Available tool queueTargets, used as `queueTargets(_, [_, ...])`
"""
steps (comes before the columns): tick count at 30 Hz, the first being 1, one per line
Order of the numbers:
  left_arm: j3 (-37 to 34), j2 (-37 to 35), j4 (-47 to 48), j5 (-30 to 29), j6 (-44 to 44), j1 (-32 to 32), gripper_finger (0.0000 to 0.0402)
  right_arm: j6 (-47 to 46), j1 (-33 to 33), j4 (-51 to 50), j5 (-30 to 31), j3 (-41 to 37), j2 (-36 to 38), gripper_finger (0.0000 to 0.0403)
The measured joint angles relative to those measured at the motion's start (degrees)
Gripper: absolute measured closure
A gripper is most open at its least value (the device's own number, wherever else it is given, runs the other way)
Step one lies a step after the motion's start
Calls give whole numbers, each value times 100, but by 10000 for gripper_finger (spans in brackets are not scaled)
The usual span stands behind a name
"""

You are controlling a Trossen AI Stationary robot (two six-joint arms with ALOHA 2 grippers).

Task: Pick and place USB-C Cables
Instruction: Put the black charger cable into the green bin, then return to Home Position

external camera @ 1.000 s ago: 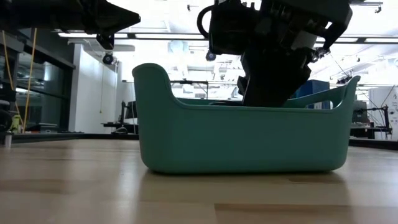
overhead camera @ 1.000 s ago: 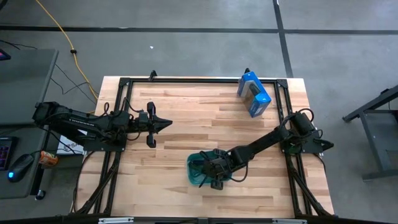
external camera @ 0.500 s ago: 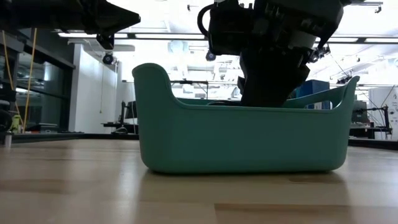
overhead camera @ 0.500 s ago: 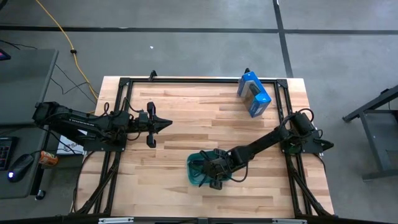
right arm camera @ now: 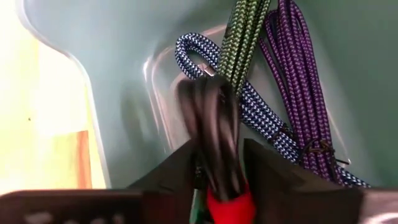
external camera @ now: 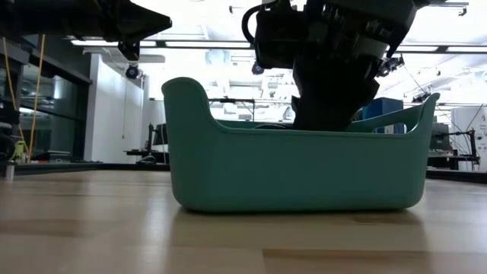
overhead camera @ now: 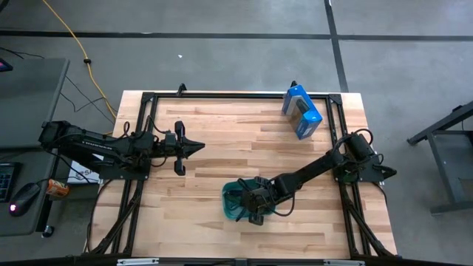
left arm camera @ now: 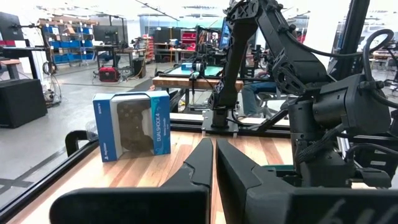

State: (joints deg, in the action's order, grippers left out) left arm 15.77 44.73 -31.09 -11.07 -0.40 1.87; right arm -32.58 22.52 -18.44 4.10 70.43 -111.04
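Red-and-black cable (right arm camera: 217, 143) being let go between my opening right gripper (right arm camera: 217, 180) jaws, lowered inside teal tub (right arm camera: 118, 81) above blue, green, purple cables; left gripper (left arm camera: 214, 163) idle, jaws pressed together.

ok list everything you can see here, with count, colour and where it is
tub: one, teal, on the table's near middle, right arm reaching into it
cables: four, all in the tub; blue-white, green and purple lying against its inner wall, dark one with a red end between the right fingers
box: one, blue, a game controller pictured on it, at the table's far right
table: one, light wood, with a black frame
left gripper: one, dark, over the table's left side, fingers shut, holding nothing
right gripper: one, dark, down inside the tub, fingers opening around the dark cable
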Motion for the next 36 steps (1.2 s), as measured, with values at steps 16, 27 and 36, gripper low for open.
queueTargets(16, [0,0,0,-1,0,-1,401,269,-38,-64,-259,32,0,132])
queueTargets(27, [0,0,22,-2,2,0,401,1110,105,-747,577,164,946,132])
queueTargets(36, [0,0,48,-1,2,0,401,621,310,-932,1490,-910,1971,132])
